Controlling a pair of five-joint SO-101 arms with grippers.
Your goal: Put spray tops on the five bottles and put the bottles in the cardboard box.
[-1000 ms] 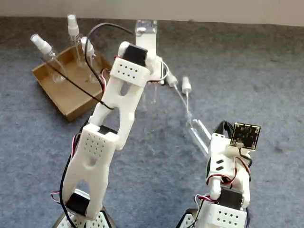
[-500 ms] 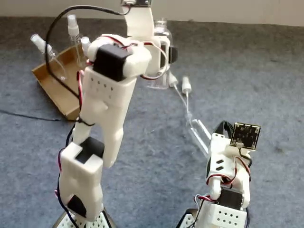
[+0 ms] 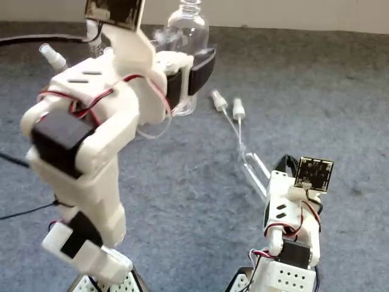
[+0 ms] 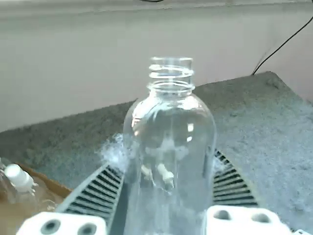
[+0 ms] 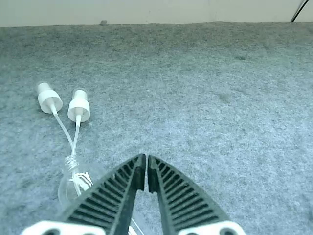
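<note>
Up off the tabletop [image 3: 316, 85] since a second ago, the left arm [image 3: 91, 140] now rears high and covers most of the box [image 4: 51, 185]. Two capped bottles' white heads [image 3: 51, 56] poke out on its far-left side. The left claw [image 4: 164, 171] is clamped on a clear bottle [image 4: 168, 127], one ribbed finger [image 4: 93, 191] on each side of its lower body. The bottle stands upright, its open threaded neck pointing up, and its base is cut off from sight. To the right, two loose spray tops [image 5: 78, 107] lie side by side on the tabletop, heads far and tubes trailing near. The tubes run to a lying bottle [image 5: 71, 183], whose neck points far and whose body is partly hidden by the right claw [image 5: 145, 166]. That claw's jaws are all but together, gripping nothing.
</note>
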